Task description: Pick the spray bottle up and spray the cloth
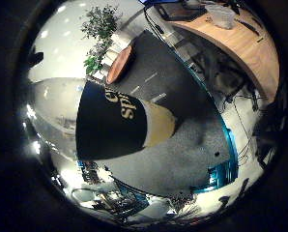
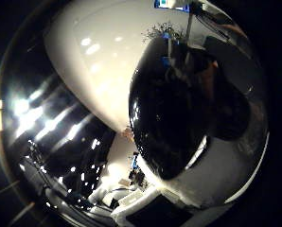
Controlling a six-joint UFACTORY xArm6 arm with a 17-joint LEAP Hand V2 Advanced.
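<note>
The spray bottle (image 1: 120, 121) fills the middle of the right little finger side palm view, very close to the palm. It has a dark label with yellow print and a pale cream body. It stands out over a dark grey table top (image 1: 183, 116). An orange-brown rounded thing (image 1: 120, 64) lies at the far edge of that table top. In the right thumb side palm view a large black rounded shape (image 2: 179, 113) sits right against the palm; I cannot tell whether it is part of the bottle.
A wooden desk (image 1: 243, 43) with small items stands beyond the grey table. A green plant (image 1: 99, 29) stands behind the orange-brown thing. The right thumb side palm view shows mostly a large smooth white rounded shape and the black one, with room lights to the left.
</note>
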